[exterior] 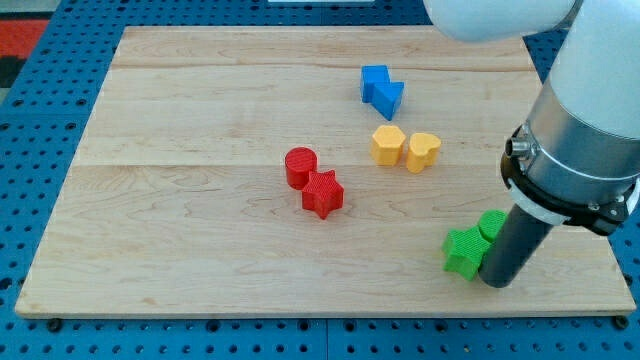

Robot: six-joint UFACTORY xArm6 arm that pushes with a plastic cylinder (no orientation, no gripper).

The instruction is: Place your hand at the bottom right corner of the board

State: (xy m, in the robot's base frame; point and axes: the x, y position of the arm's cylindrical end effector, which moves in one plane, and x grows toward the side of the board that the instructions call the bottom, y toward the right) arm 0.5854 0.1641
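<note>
My tip (497, 283) rests on the wooden board (200, 240) near its bottom right corner. It touches the right side of a green star-shaped block (463, 251). A second green block (491, 225) sits just above, partly hidden behind the rod. A red cylinder (300, 167) and a red star (322, 194) lie together near the board's middle. A yellow hexagon (388, 144) and a yellow heart (423, 151) sit to the right of the middle. Two blue blocks, a cube (374, 82) and a triangular one (389, 98), lie at the upper right.
The white and grey arm body (585, 120) hangs over the board's right side. A blue perforated table (40, 150) surrounds the board. The board's right edge (600, 240) lies close to the rod.
</note>
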